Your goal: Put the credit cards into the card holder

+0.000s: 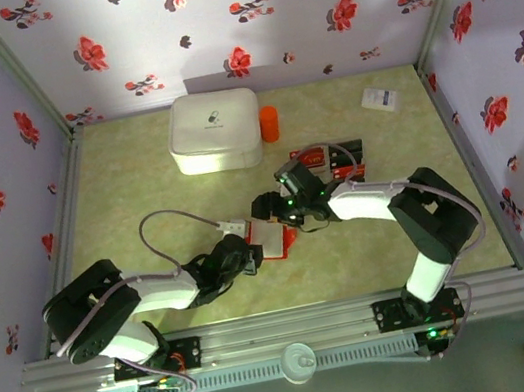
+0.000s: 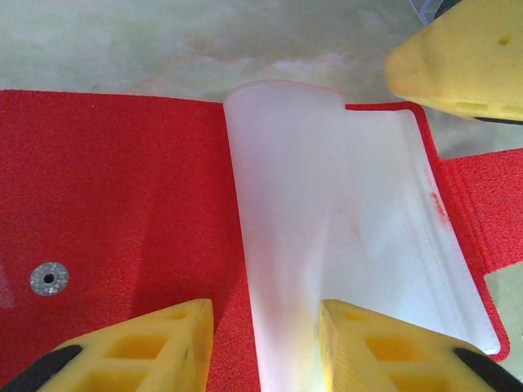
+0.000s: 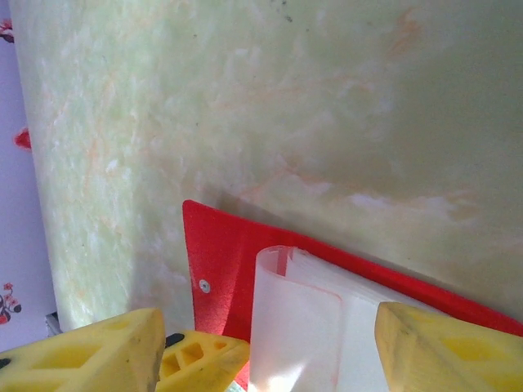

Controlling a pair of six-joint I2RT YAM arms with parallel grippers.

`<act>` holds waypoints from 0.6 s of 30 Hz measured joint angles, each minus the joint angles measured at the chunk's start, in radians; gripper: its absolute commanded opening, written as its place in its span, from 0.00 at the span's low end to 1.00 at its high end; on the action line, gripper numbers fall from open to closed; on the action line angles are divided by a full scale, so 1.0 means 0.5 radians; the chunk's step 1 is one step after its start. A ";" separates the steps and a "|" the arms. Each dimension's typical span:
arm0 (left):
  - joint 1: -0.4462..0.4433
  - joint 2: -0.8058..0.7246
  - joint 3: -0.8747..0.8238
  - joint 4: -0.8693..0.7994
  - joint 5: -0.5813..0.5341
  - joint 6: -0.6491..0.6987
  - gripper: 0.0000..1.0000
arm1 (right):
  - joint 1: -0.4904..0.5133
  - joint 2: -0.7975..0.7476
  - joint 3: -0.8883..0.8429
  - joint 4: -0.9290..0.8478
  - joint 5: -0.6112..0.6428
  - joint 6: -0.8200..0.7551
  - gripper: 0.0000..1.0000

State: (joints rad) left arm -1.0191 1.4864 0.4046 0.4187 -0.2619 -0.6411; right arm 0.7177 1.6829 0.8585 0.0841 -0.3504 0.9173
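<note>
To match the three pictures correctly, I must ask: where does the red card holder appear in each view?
Top external: card holder near the table centre, nearer the arms than the big white box.
Left wrist: card holder lies open across the left and lower picture.
Right wrist: card holder at bottom centre, one red corner up-left.
Shared landmark: its pale inner sleeve.

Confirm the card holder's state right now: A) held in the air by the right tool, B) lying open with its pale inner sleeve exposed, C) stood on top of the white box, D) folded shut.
B: the card holder lies spread open on the table, its pale sleeve showing in front of the left tool.
</note>
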 measured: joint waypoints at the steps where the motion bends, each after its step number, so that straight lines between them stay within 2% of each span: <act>1: 0.000 0.000 0.001 0.000 0.000 0.000 0.38 | 0.000 0.000 -0.014 0.000 0.003 0.001 0.70; 18: 0.000 0.000 0.000 0.000 0.001 0.000 0.39 | 0.005 0.117 -0.050 0.206 -0.065 0.060 0.64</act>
State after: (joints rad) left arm -1.0191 1.4864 0.4046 0.4187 -0.2615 -0.6411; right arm 0.7200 1.7412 0.8333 0.1871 -0.3828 0.9474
